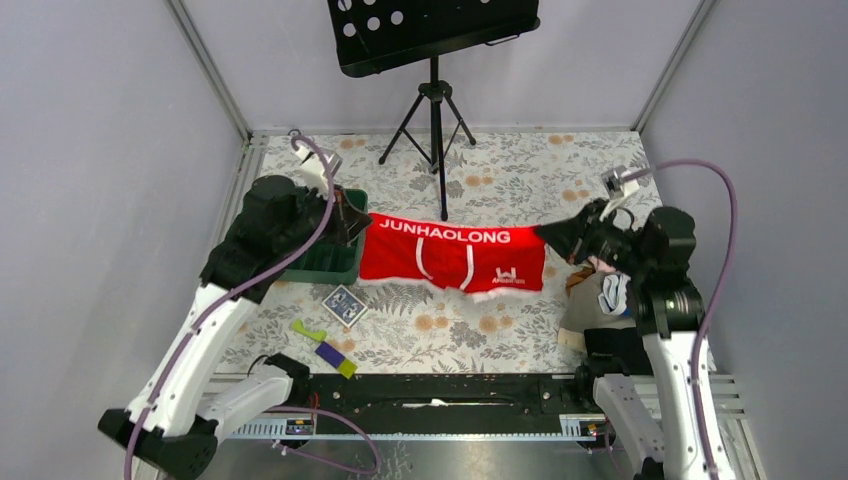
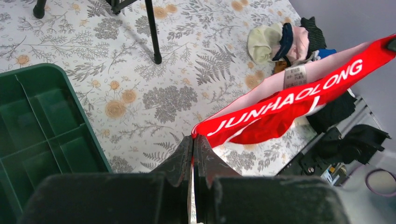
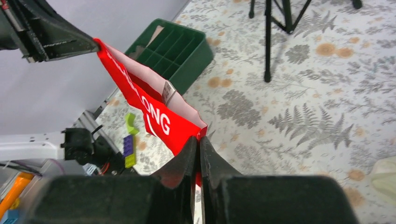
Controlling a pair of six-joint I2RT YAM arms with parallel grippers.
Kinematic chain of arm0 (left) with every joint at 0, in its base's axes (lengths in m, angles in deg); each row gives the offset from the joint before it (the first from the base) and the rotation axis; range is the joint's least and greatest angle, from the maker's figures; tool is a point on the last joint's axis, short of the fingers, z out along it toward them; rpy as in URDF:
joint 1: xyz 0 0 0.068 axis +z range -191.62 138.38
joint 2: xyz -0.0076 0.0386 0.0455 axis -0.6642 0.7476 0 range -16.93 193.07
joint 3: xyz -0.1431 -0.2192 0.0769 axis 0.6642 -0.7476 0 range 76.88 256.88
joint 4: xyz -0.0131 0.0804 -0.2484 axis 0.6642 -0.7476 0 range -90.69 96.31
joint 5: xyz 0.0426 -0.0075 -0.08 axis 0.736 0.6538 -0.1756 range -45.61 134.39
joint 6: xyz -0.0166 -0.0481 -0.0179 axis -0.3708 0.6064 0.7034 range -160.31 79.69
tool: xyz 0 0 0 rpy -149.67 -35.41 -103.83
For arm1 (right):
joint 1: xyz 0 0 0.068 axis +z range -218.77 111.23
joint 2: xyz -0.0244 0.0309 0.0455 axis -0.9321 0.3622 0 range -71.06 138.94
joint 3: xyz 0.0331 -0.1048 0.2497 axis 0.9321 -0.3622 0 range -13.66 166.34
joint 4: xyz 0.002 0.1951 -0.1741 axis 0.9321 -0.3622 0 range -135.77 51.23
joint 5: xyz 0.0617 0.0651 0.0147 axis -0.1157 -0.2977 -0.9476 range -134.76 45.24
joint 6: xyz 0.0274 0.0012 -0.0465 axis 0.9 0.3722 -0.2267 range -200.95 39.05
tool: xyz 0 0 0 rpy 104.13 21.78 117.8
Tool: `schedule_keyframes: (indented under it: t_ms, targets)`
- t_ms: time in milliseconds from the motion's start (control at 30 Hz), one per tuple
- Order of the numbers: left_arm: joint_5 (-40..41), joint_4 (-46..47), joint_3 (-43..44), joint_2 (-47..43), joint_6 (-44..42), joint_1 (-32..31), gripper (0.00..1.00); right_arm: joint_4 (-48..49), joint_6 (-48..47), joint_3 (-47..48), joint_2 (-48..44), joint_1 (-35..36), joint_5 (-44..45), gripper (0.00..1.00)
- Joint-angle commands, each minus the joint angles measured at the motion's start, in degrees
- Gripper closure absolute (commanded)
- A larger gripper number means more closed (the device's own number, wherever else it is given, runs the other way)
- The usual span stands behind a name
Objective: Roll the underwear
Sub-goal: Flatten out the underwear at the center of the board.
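The red underwear, with white "JUNHAOLONG" lettering on its waistband, hangs stretched flat between both arms above the floral table. My left gripper is shut on the waistband's left corner; in the left wrist view the red underwear runs up and right from my left gripper. My right gripper is shut on the right corner; the right wrist view has the underwear stretching away from my right gripper toward the other arm's fingers. The lower hem hangs near the table.
A green divided bin sits under the left gripper. A music stand rises behind the underwear. A card box and green-purple blocks lie in front. A pile of clothes sits by the right arm.
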Motion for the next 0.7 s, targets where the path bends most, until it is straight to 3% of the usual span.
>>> schedule_keyframes:
  t_ms: [0,67,200,233,300,367,433,533,667]
  targets:
    - [-3.5,-3.3,-3.0,-2.9,-0.6,0.3,1.0,-6.9,2.6,-4.3,-5.3,0.4,-2.9,1.0]
    - [-2.6,-0.4,-5.3,-0.7,1.2,0.3,1.0,-7.8,1.6,-5.7,-4.2,0.4,2.0,1.0]
    - [5.2,11.1,-8.6,10.4,3.3,-0.8,1.0,4.1,1.8,-11.7,5.0,0.4,7.3,1.0]
    - [7.5,14.5,-8.3,14.5,3.5,-0.8,0.92,8.8,2.3,-13.4,9.2,0.4,10.3,0.92]
    - [11.9,17.1,-4.1,26.0,3.4,-0.8,0.71,16.5,2.3,-13.6,20.8,0.4,18.3,0.62]
    - [16.7,17.8,1.9,35.5,3.1,-0.5,0.6,21.9,2.4,-9.5,32.5,-0.8,24.5,0.5]
    - [17.0,19.7,5.0,38.4,3.9,0.7,0.54,23.5,3.3,-4.9,36.2,-2.7,27.1,0.48]
    - [13.1,18.9,7.9,38.0,1.6,0.7,0.51,15.2,0.8,3.0,37.5,-2.9,25.0,0.48]
    - [4.1,16.1,6.2,37.5,-1.4,0.7,0.51,10.9,-1.7,1.0,35.8,-1.8,20.3,0.51]
